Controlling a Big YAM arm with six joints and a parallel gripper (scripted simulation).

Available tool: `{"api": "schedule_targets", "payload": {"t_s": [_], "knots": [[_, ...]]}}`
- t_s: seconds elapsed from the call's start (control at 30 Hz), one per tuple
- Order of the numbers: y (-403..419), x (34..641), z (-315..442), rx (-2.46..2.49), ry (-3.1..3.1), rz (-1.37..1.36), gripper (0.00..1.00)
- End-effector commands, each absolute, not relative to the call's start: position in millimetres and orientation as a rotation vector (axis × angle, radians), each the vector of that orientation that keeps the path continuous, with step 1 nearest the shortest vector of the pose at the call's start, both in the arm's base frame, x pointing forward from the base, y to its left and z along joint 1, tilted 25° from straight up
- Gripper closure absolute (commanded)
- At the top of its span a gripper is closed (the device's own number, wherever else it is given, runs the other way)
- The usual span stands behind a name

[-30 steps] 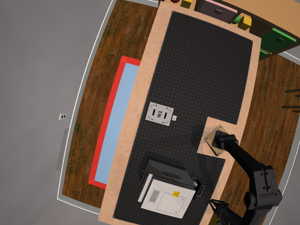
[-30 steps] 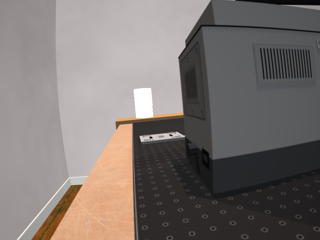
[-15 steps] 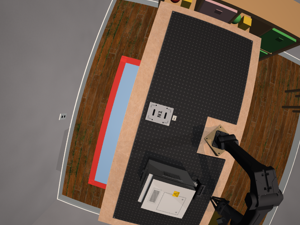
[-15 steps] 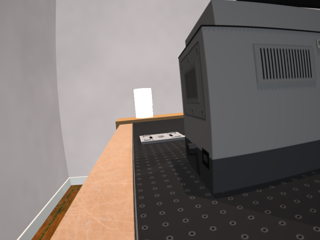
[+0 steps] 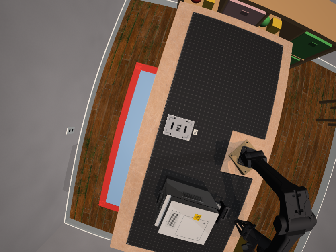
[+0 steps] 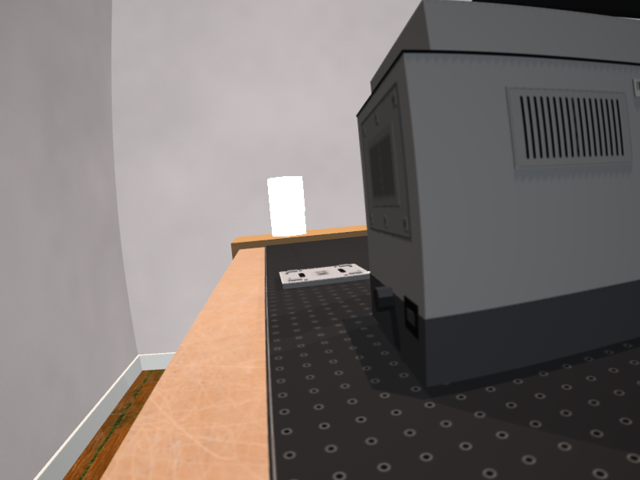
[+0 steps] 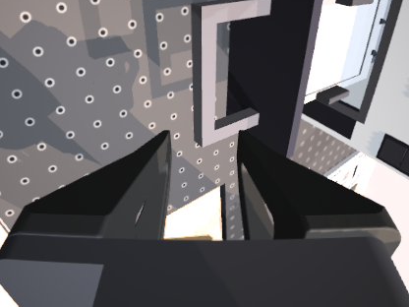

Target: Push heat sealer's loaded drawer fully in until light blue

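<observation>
The heat sealer point(image 5: 187, 210) stands on the black pegboard at the near end of the table; the exterior view shows its grey vented side point(image 6: 507, 207). Its drawer point(image 5: 222, 208) sticks out a little on the right side. In the wrist view the dark drawer front point(image 7: 270, 62) carries a grey U-shaped handle point(image 7: 216, 72), and behind it the white sheet on the plate point(image 7: 344, 42) shows with dark frame bars. My gripper point(image 7: 204, 143) is partly open and empty, its fingertips just short of the handle's lower end. It also shows in the top view point(image 5: 238, 224). The sealer's light is hidden.
A white N1 plate point(image 5: 179, 127) lies on the pegboard left of the arm base point(image 5: 242, 156), and it also shows in the exterior view point(image 6: 323, 275). A shelf with coloured boxes point(image 5: 252, 10) stands at the far end. The table's right edge runs just beside the drawer.
</observation>
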State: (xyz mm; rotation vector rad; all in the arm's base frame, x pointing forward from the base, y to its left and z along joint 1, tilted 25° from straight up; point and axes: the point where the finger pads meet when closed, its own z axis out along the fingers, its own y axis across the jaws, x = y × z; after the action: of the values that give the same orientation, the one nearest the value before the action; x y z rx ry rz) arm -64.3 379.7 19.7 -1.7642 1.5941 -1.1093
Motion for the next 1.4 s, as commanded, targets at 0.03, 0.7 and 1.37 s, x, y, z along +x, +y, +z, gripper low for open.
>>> {"api": "schedule_targets", "payload": {"t_s": [0.03,0.7,1.37], "knots": [[381.2,-57.7,18.6,-1.766,1.603,-1.105,0.7],[379.6,-47.9,13.2,-1.765,1.604,-1.101,0.7],[377.4,-39.7,6.4,-1.768,1.598,-1.101,0.7]]}}
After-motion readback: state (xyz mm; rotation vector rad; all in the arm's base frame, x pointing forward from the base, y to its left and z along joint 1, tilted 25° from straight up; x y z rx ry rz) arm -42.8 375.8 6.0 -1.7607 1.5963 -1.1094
